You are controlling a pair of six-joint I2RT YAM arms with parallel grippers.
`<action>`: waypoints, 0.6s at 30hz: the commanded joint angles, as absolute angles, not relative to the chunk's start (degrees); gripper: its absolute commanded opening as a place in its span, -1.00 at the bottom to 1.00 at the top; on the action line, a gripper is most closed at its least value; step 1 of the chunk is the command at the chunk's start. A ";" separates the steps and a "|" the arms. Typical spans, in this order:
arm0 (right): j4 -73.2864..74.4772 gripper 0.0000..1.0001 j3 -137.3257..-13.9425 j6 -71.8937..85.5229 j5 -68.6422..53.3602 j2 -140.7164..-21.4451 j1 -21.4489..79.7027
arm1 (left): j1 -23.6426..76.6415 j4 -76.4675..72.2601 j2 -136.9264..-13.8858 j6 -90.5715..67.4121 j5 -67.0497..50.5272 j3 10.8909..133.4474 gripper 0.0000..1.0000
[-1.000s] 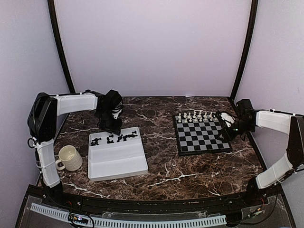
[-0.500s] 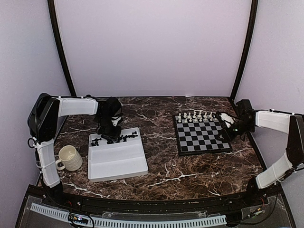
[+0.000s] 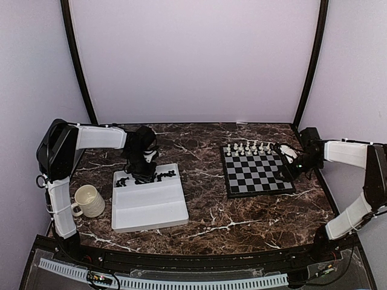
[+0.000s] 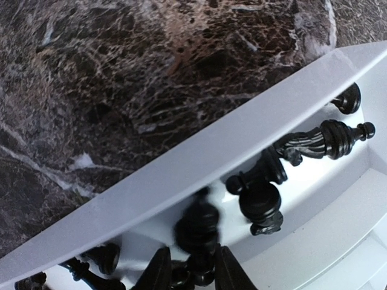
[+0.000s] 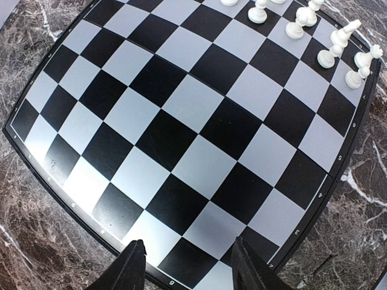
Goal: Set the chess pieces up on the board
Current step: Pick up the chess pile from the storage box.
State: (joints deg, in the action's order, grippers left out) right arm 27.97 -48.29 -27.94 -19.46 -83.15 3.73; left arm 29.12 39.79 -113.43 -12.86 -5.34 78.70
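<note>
Fifteen or so white chessmen (image 3: 248, 147) on the board (image 3: 259, 176); black chessmen (image 3: 158, 176) in the tray (image 3: 151, 208).
The whites stand upright in two rows along the board's far edge. The blacks lie scattered in the tray's far compartment, several on their sides against the far wall. Left gripper (image 4: 192, 273) is low in that compartment, its fingers (image 4: 158, 275) narrowed either side of one black piece (image 4: 195, 264); cannot tell whether it is actually clamped. Right gripper (image 5: 188, 266) is released and holding nothing, its fingers spread over the board's right rim, near the end of the white rows. The board sits on the right half of the marble bench (image 3: 211, 208), the tray on the left half, well apart. A cream mug (image 3: 89, 201) stands just left of the tray.
</note>
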 commanded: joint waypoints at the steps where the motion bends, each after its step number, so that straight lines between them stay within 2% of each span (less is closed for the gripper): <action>1: 26.81 0.00 -48.52 -27.77 -19.34 -83.75 4.22 | 30.03 39.96 -115.08 -13.11 -5.36 77.98 -0.52; 4: 26.91 0.00 -48.60 -27.73 -19.34 -83.76 4.35 | 30.13 41.03 -115.23 -11.82 -5.25 78.46 -0.81; 8: 26.94 0.00 -48.39 -27.69 -19.53 -83.09 4.40 | 30.15 41.52 -111.82 -9.99 -4.02 77.86 -0.96; 18: 34.18 -0.02 -57.76 -29.61 -20.59 -83.22 9.75 | 30.15 35.80 -98.63 -4.06 -5.63 73.43 -1.00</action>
State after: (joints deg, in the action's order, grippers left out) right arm 30.55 -51.07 -28.18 -19.55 -83.46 5.96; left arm 29.80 38.72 -105.49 -7.35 -4.56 75.22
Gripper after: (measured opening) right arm 0.493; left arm 0.110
